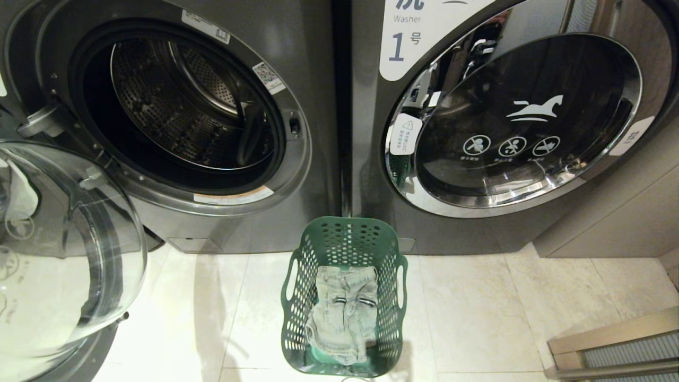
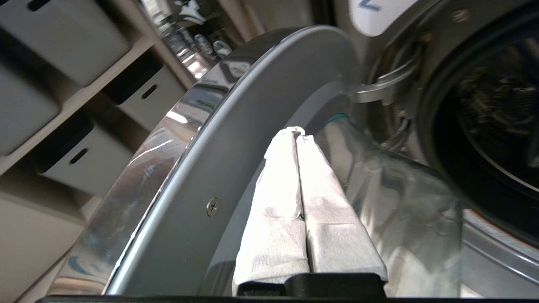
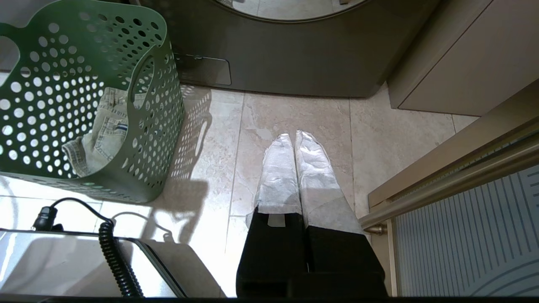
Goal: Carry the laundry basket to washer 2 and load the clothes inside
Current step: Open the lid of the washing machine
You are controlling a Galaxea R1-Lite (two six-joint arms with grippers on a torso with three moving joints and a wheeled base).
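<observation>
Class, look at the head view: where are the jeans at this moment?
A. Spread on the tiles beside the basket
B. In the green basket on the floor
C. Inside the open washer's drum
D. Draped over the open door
B: the jeans lie crumpled inside the green basket, which stands on the floor between the two washers.

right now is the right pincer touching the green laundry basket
Apart. The right wrist view shows the shut right pincer over bare floor tile, a clear stretch of floor separating it from the green laundry basket.

Left tool (image 2: 297, 134) closed and empty beside the open washer door (image 2: 219, 168), drum (image 2: 497, 109) beyond
</observation>
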